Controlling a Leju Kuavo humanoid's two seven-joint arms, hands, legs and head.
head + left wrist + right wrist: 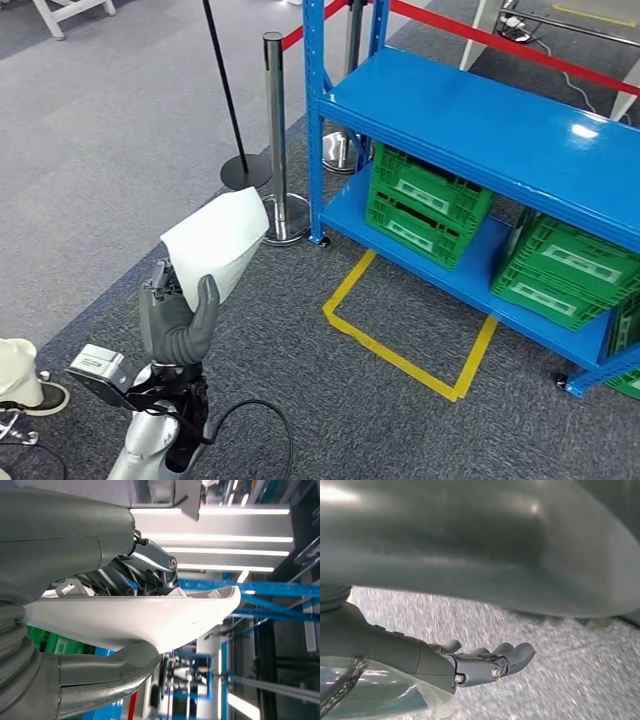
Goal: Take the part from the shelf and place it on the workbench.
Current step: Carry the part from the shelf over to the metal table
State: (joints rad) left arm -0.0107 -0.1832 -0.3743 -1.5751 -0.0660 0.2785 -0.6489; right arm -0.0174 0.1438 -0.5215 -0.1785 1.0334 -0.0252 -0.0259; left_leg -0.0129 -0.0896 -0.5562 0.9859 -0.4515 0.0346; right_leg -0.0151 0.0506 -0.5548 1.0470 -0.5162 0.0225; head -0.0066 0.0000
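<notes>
Left hand [180, 322] raised at lower left of head view, gripping white moulded part [217, 240]; thumb up against near face of part, dark fingers behind it. Part stands above hand, wide end up, tilted toward shelf, clear of shelf and floor. Same grip seen in left wrist view: left hand [113, 575] with thumb [113, 672] on one side of white part [143, 622], metal-linked fingers [153, 562] on other side, part's tapered end pointing away from wrist.

Right hand [486, 662] seen in right wrist view over grey carpet [561, 680]: fingers extended close together, slightly curled at tips, nothing between them, so open.

Blue steel shelf [483, 130] at upper right of head view, upper deck bare and glossy. Green plastic crates [426, 205] on lower deck, two stacked near left post, more toward right end [570, 270]. Yellow tape outline [411, 350] on carpet directly in front of shelf. Chrome stanchion [278, 140] with red belt [498, 45] just left of shelf's front left post; black-based pole [238, 150] beyond it. Black cable [264, 425] looping beside left forearm.
</notes>
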